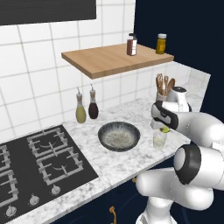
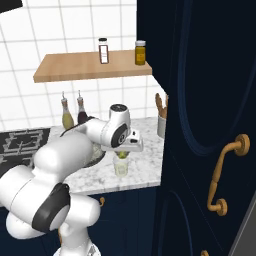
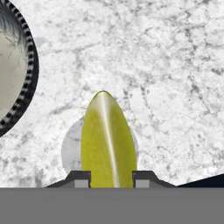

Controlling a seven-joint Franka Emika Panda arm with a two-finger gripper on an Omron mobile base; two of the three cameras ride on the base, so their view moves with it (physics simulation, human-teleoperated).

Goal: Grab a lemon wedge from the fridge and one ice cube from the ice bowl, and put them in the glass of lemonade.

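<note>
My gripper (image 3: 111,177) is shut on the yellow lemon wedge (image 3: 108,138), which stands between the two dark fingertips (image 3: 79,178). Directly beneath it sits the glass of lemonade (image 3: 70,146), seen from above as a pale round rim on the marble. From the left base view the lemon wedge (image 1: 165,129) hangs just over the clear glass of lemonade (image 1: 159,140); the right base view shows the wedge (image 2: 122,155) above the glass (image 2: 121,167) too. The dark-grey ice bowl (image 1: 119,136) lies on the counter left of the glass, its rim (image 3: 26,39) at the hand view's left edge.
Two oil bottles (image 1: 86,107) stand against the tiled wall behind the bowl. A white cup of wooden utensils (image 1: 162,89) sits behind the hand. A black stove (image 1: 39,162) is left of the bowl. A wooden shelf (image 1: 113,59) with two jars hangs above. A navy cabinet door (image 2: 210,125) stands close on the right.
</note>
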